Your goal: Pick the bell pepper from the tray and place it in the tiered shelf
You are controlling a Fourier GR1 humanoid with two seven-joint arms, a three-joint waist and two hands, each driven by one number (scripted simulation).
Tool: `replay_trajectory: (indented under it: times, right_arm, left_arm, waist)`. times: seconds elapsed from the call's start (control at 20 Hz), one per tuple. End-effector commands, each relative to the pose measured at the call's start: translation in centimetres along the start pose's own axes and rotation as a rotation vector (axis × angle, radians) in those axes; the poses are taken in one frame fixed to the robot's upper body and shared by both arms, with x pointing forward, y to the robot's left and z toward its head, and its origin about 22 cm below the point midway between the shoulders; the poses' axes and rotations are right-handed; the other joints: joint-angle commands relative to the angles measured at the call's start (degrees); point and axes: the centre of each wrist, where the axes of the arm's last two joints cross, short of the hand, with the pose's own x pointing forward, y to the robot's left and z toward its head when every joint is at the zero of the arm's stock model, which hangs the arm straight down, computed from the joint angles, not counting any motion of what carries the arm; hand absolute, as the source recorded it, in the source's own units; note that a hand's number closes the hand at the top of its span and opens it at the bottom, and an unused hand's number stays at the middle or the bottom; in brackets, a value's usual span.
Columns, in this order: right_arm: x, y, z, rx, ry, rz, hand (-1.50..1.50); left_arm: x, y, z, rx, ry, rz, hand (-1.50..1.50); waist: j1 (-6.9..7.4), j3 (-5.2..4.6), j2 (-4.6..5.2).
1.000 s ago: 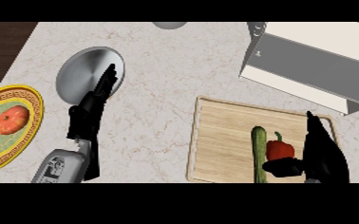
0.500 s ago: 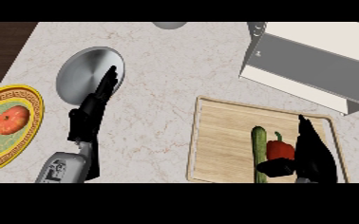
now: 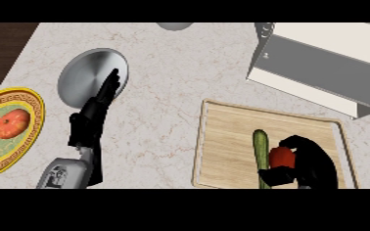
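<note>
One red bell pepper (image 3: 280, 157) is on the one wooden tray (image 3: 230, 142), just beside one cucumber (image 3: 259, 144). The right hand (image 3: 314, 164) curls round the bell pepper. The left hand (image 3: 88, 123), fingers straight and together, is beside one grey disc (image 3: 81, 73). One tomato (image 3: 13, 123) lies on one yellow plate (image 3: 37, 108) at the counter's left edge. The one tiered shelf (image 3: 311, 71) stands at the back right corner.

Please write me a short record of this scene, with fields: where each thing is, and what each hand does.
bell pepper: red, over the tray, not yet in the shelf
right hand: curled round the bell pepper
tray: wooden, lower right of the counter
cucumber: on the tray, just left of the bell pepper
tiered shelf: upper right, beyond the tray
left hand: open, fingers straight, over the grey plate
yellow plate: left edge, holds a tomato
</note>
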Motion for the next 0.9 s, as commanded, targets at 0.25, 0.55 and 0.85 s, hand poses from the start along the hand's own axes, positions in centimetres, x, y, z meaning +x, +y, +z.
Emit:
replay_trajectory:
  times: [0.25, 0.55, 0.85]
  right_arm:
    - [3.1, 1.0, 1.3, -0.045, -0.075, 0.021, 1.50]
    - [13.0, 4.7, 4.3, -0.033, -0.228, 0.048, 1.50]
    - [15.5, 3.6, 7.7, -0.084, -0.364, -0.209, 1.50]
  left_arm:
    - [-1.3, -1.3, 0.8, -0.014, -0.011, 0.017, 0.00]
    - [1.7, -1.7, -1.0, -0.024, -0.027, 0.003, 0.00]
    - [0.1, -1.1, -1.1, -0.021, -0.003, -0.003, 0.00]
  waist:
    - [0.10, 0.16, 0.16]
    - [2.83, 0.22, 0.62]
    - [1.47, 0.18, 0.28]
